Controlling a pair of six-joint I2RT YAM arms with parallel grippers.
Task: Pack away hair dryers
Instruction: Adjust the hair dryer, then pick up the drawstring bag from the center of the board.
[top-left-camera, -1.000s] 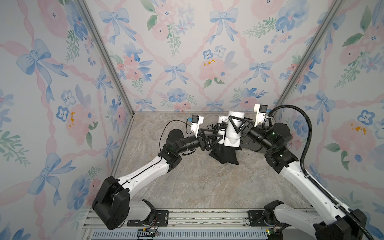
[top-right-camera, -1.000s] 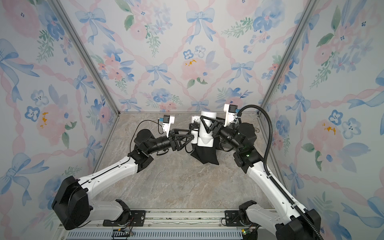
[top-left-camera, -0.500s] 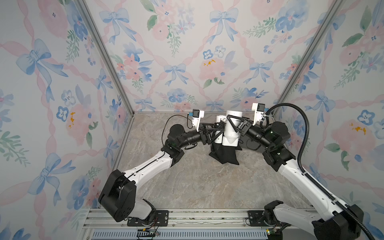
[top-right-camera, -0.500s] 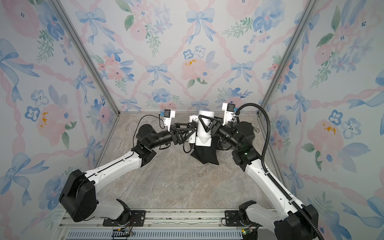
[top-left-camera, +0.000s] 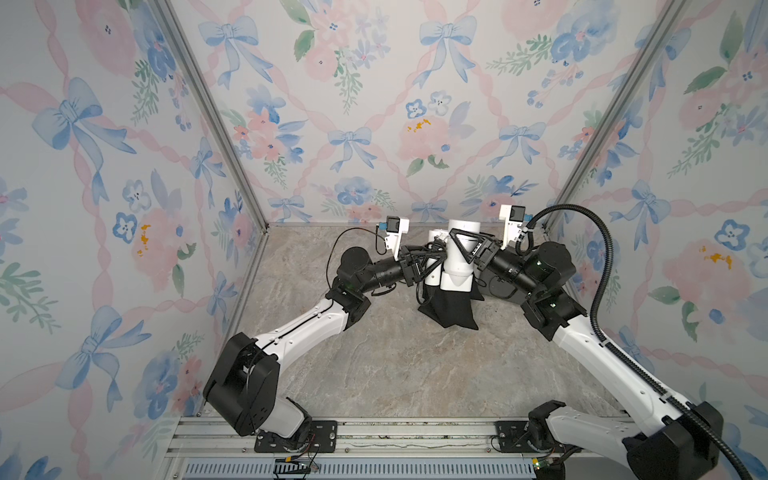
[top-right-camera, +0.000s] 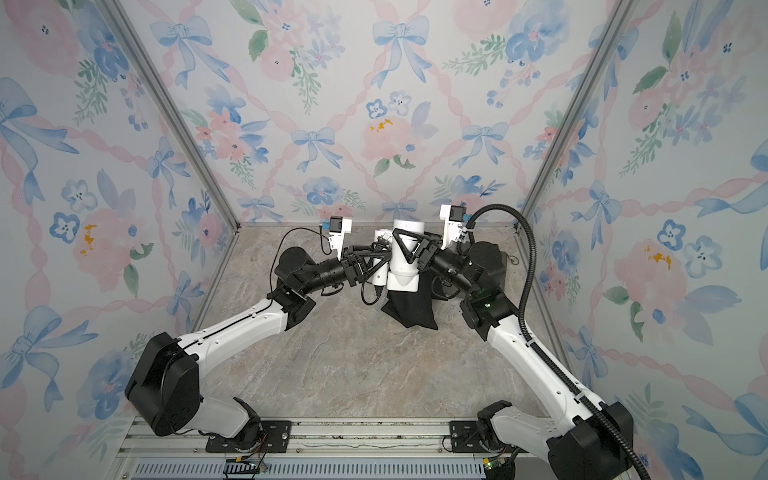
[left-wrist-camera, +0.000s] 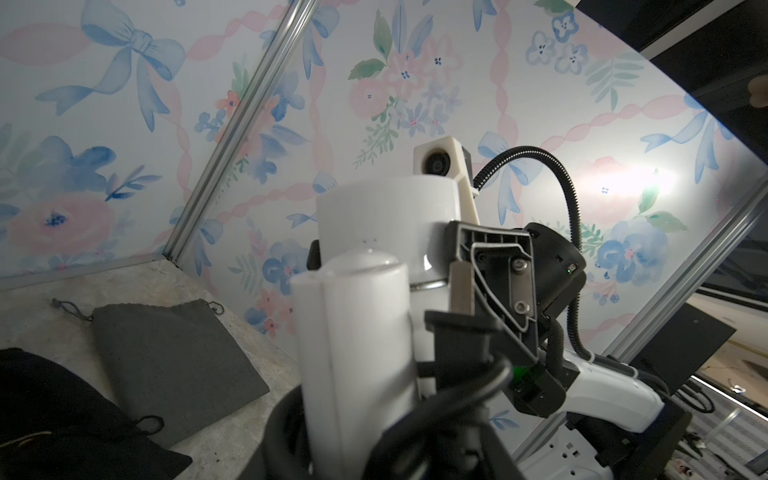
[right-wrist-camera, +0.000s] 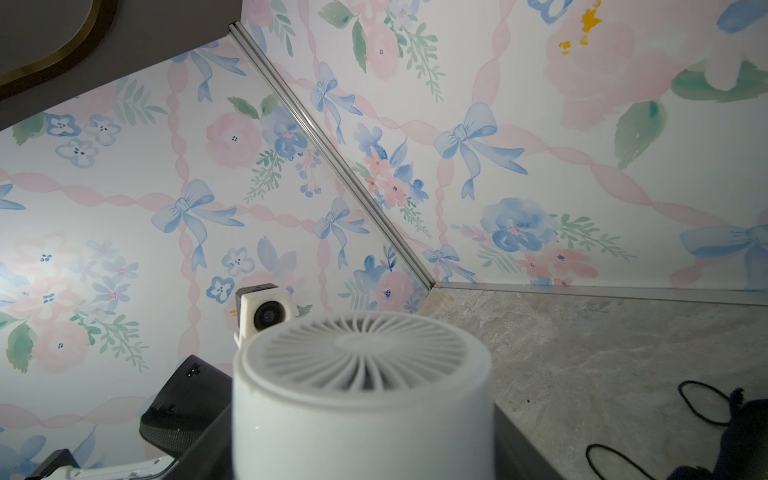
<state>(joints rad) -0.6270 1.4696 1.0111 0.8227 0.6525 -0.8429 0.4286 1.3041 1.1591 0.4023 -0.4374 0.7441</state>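
Both top views: the right gripper (top-left-camera: 465, 247) is holding the white hair dryer (top-left-camera: 457, 274) upright over the worktop (top-left-camera: 395, 365), with its nozzle end pointing down towards the black pouch (top-left-camera: 451, 309).
Step in hand: the dryer is apparently being passed from the right gripper to the left, above the pouch. The tip is still well above the cloth, so this packing is looking barely begun.
Right jaws: they are clamping the dryer's barrel from both sides, about halfway up. The right wrist view is showing the intake grille (right-wrist-camera: 365, 353) just beyond them.
Left side: the left gripper (top-left-camera: 430, 262) is reaching in opposite, at the folded handle (left-wrist-camera: 353, 353) and the dark cord (left-wrist-camera: 465, 386) bunched beside it.
Left jaws: they are sitting mostly outside the left wrist view. They are most likely gripping the handle and cord.
Next move: it is probably calling for the right gripper to let go of the barrel while the left keeps hold of the dryer.
Elsewhere: a grey pouch (left-wrist-camera: 174, 353) is lying flat on the worktop, apart from the dryer.
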